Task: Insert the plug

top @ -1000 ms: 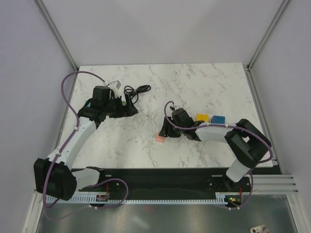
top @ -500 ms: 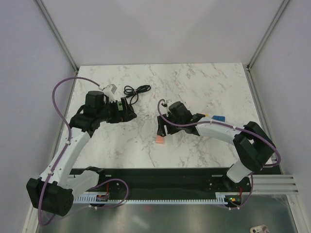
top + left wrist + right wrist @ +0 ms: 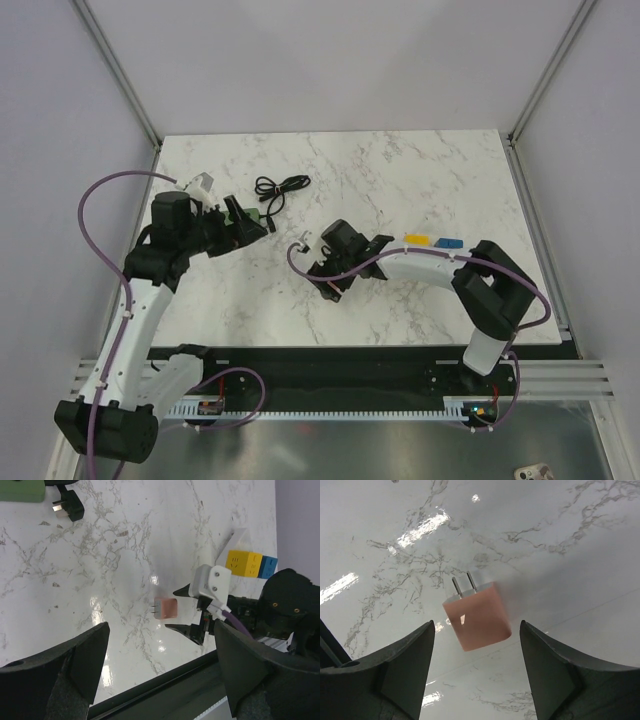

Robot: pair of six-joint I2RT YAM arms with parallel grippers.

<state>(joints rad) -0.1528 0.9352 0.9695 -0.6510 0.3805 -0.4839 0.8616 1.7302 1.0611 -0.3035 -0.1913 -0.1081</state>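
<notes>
Item under inspection: the plug (image 3: 477,615), a small pink cube with two metal prongs. It lies on the marble table (image 3: 420,170), left of centre and towards the near edge. The right gripper (image 3: 476,625) sits low over it with its jaws spread. One finger (image 3: 400,670) stands on each side of the plug, and a strip of table shows between the plug and each finger, so nothing is gripped. The prongs point away from the right wrist camera. The left wrist view confirms this, showing the plug flat on the table between the two black fingertips. The left gripper (image 3: 244,222) is well apart from the plug, at the far left of the table, with its jaws spread wide and nothing between them. Just beyond it are the end of a green power strip (image 3: 20,490) and a black three-pin plug (image 3: 67,507). A coiled black cable (image 3: 280,187) lies nearby. A yellow block (image 3: 242,563) and a blue block (image 3: 267,567) sit side by side, touching, behind the right arm.
</notes>
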